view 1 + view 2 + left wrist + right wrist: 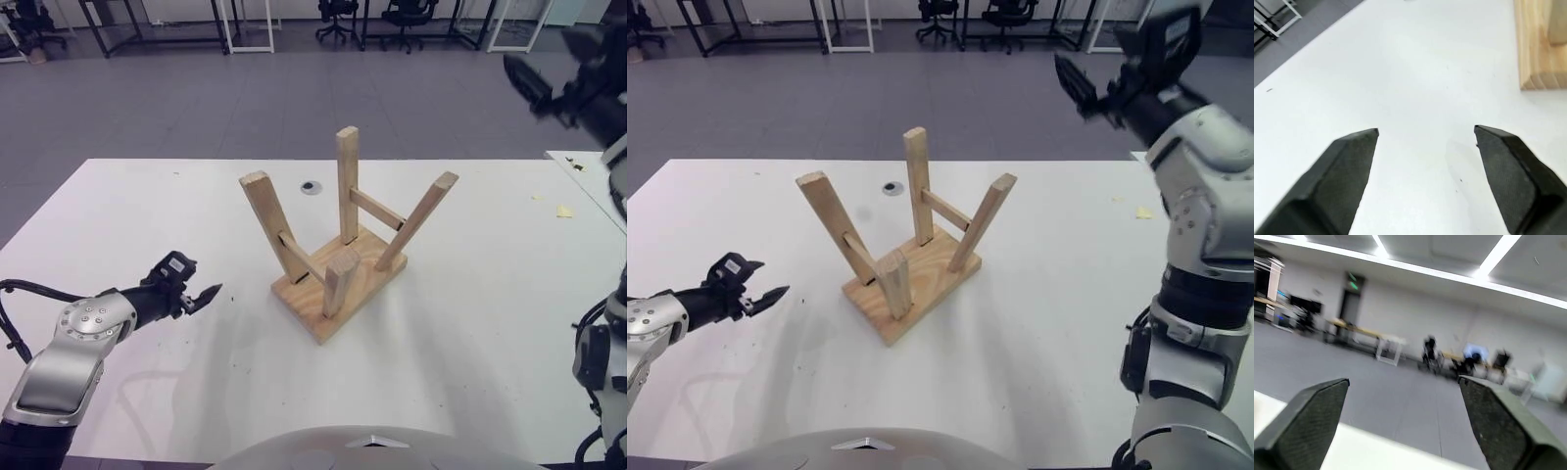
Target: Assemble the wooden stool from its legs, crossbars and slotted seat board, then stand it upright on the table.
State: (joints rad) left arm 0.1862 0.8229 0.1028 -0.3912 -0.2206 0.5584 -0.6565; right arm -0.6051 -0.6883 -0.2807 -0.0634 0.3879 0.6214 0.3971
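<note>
I read the stool (338,264) as pale honey-tan wood all over. Fine darker grain lines run along its seat board (375,257), and the cut edge is a shade browner. The table (147,225) under it is plain white, flecked with a few tiny dark specks. A small round mark (311,186) on it is dark grey with a lighter ring, and a scrap (565,211) near my right is yellow. My left gripper (1425,131) is matt black, its fingers (1347,171) finely pebbled. The left arm (83,338) wears a silver-grey shell over black. The right gripper (1403,378) is black too, and the right arm (1205,186) is silver-grey. The floor (196,98) is flat mid-grey.
</note>
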